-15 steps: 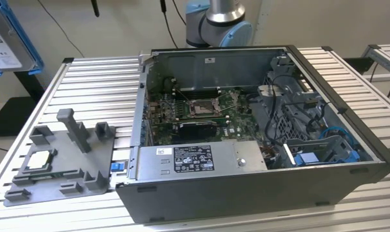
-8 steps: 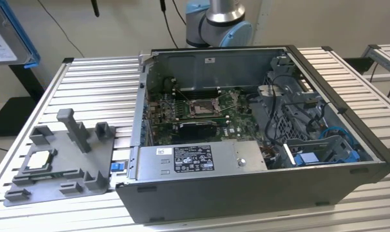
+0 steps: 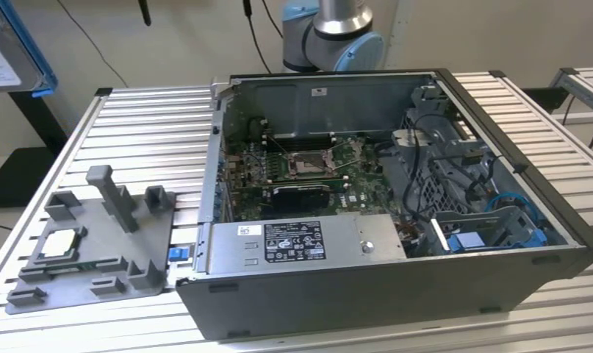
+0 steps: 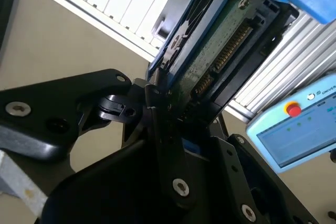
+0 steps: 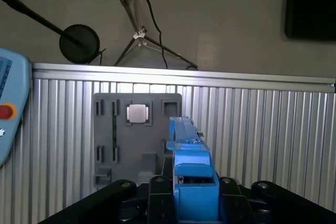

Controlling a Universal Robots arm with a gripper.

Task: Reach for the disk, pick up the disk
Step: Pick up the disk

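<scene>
One ribbed aluminium surface [image 3: 139, 125] fills the exterior view. On it, from the centre out to four o'clock, sits one open dark grey computer case [image 3: 355, 294] with its green boards and cables exposed. At twelve o'clock, behind the case, stands the base of one pale blue and silver robot arm [image 3: 331, 37]. At eight o'clock lies one grey plastic slotted stand [image 3: 120, 246], just beside the case. One pale blue handheld control panel with a red button [image 4: 299, 129] shows in both wrist views, off the surface's edge.

One flat rectangular silver-grey metal disk [image 3: 2, 55], with a white printed label and a bright blue plastic frame, hangs in the air at ten o'clock in the exterior view, cut off by the picture's edge and well apart from the case. In the second wrist view the disk [image 4: 220, 40] shows its green circuit-board face and a row of gold contacts, with the blue frame along its edges. The black pincer [image 4: 178, 103] is clamped on the disk, one finger pressed against each flat face. In the first wrist view the disk [image 5: 191, 171] is seen edge-on, above the stand.

One small square silver processor chip [image 3: 61, 241] rests in a pocket of the stand.
</scene>
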